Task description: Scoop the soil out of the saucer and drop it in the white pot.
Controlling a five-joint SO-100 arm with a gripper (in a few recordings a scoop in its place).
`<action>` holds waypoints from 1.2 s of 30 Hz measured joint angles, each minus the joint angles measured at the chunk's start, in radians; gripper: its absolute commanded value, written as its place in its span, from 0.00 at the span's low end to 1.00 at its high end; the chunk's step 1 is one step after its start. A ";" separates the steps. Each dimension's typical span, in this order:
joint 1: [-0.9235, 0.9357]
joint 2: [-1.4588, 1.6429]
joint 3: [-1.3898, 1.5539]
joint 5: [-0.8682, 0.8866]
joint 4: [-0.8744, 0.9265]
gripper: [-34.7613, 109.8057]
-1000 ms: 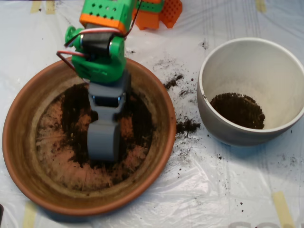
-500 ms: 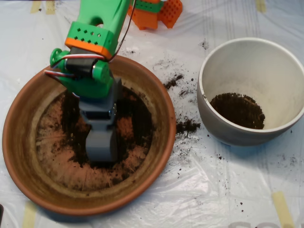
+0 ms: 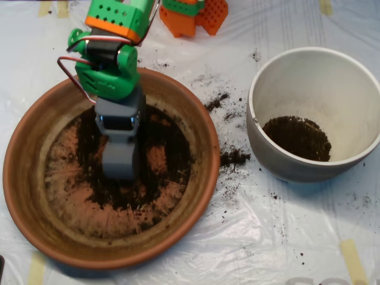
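As I view it from above:
Tool (image 3: pixel 120 161): over soil (image 3: pixel 160 142) in saucer (image 3: pixel 196 127); I cannot tell if closed.
White pot (image 3: pixel 279 160): holds soil.

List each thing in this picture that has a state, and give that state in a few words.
saucer: upright, thin patchy soil inside.
soil: partly in saucer, partly in pot, crumbs spilled between them.
white pot: upright, small soil heap at bottom.
scoop: down in the saucer, over the soil.
plastic sheet: wrinkled, soil-speckled.

A hobby robotics bench: plastic sheeting (image 3: pixel 285 237) taped over the table, 3D-printed orange parts (image 3: pixel 196 15).
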 measured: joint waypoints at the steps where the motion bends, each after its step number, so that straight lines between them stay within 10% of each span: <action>1: 0.000 0.015 0.026 -0.011 -0.015 0.45; 9: -0.005 0.084 0.081 0.005 -0.063 0.24; 36: -0.230 0.224 -0.268 0.141 0.347 0.24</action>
